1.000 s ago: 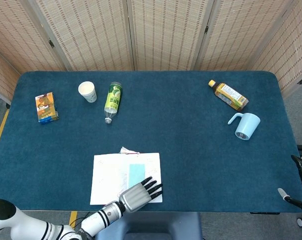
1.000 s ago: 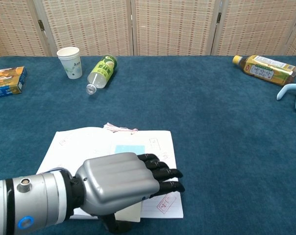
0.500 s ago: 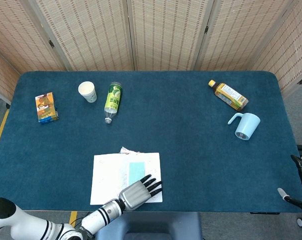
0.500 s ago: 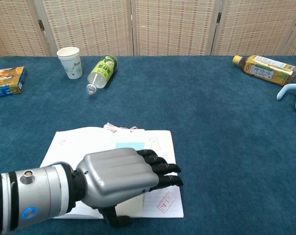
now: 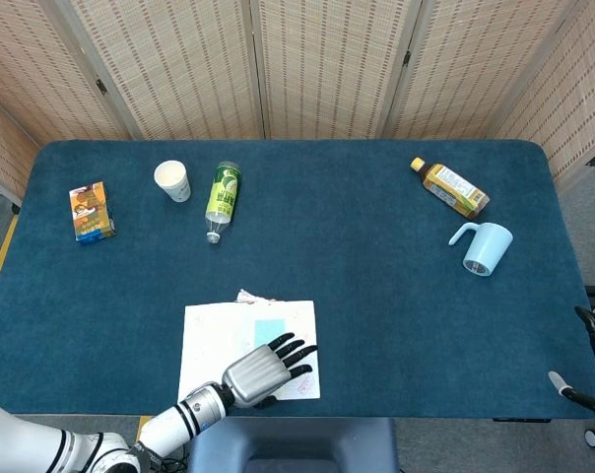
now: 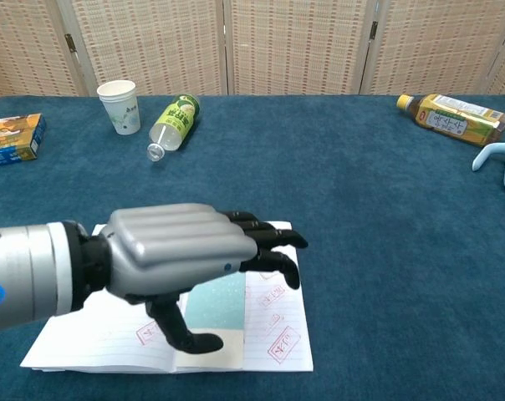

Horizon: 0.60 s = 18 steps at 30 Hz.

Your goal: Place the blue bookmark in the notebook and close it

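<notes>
The left hand point(image 6: 181, 251) hovers palm-down, fingers spread (holding nothing), over the open notebook point(image 6: 269, 322) and blue bookmark point(image 6: 215, 305).

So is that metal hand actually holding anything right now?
No. The left hand hovers with fingers spread over the open notebook; the blue bookmark lies loose on the page.
</notes>
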### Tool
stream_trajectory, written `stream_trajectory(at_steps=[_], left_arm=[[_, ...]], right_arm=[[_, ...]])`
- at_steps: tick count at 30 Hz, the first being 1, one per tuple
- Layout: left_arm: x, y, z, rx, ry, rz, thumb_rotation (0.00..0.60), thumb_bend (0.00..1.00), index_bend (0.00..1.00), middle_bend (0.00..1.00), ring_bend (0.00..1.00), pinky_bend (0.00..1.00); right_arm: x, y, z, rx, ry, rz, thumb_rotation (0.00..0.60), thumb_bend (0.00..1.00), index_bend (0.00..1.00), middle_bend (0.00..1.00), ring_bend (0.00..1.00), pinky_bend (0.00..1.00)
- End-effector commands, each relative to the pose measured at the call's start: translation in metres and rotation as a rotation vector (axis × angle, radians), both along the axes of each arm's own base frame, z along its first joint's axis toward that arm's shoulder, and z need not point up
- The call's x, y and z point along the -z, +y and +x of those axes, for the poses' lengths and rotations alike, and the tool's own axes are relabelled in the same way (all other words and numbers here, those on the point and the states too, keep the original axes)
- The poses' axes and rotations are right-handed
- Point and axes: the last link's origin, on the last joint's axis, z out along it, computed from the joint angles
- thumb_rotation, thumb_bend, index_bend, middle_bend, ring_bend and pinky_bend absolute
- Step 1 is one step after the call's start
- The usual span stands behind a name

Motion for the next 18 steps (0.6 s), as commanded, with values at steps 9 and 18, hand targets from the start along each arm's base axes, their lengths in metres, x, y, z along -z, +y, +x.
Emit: stream_trajectory(at_steps=[9, 18], left_arm=[[0.008, 0.054, 0.015, -0.080, -0.065, 0.020, 0.224, 0.60, 0.26, 0.00, 0.00, 0.08], [0.019, 0.078, 0.015, -0.172, -0.034, 0.040, 0.211, 0.60, 0.20, 0.00, 0.00, 0.08]], right_arm=[[0.000, 0.001, 0.000, 0.002, 0.002, -0.001, 0.600, 0.11, 0.04, 0.13, 0.04, 0.12], [0.000, 0.000, 0.000, 0.006, 0.002, 0.002, 0.600, 0.11, 0.04, 0.13, 0.04, 0.12]])
